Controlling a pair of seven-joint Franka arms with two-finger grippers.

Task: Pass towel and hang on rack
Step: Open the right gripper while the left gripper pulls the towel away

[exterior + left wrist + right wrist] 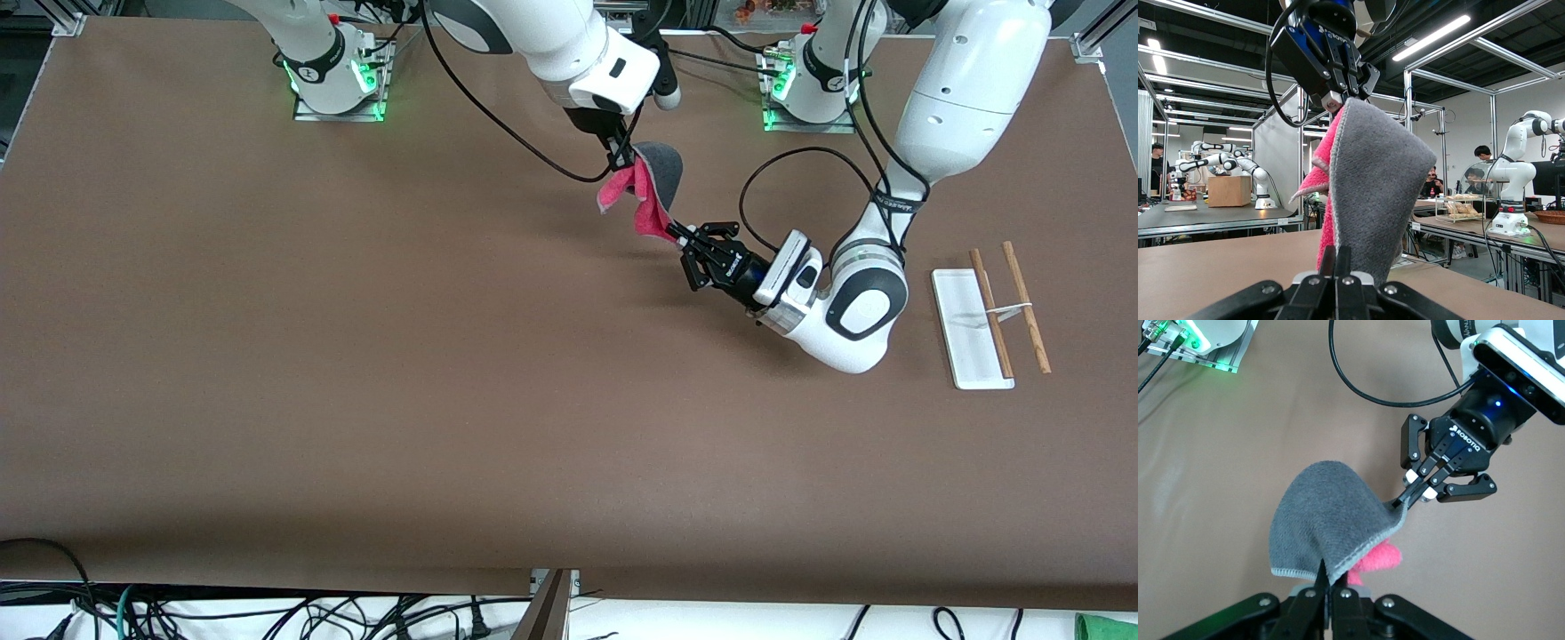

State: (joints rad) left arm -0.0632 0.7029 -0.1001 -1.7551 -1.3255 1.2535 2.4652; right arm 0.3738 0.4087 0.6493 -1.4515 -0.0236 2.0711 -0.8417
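The towel [645,191], pink-red on one face and dark grey on the other, hangs in the air over the table's middle, between both grippers. My right gripper [625,160] is shut on its upper edge. My left gripper [680,236] is shut on its lower corner. In the left wrist view my left gripper [1336,257] pinches the towel [1371,193], with the right gripper [1338,103] above it. In the right wrist view my right gripper [1329,577] pinches the towel [1318,513], and the left gripper [1401,500] holds its corner. The rack [991,311] stands on its white base [960,342] toward the left arm's end.
The brown table [356,356] carries only the rack. The arms' bases [333,76] stand along the table's edge farthest from the front camera. A black cable [782,164] loops above the table by the left arm's wrist.
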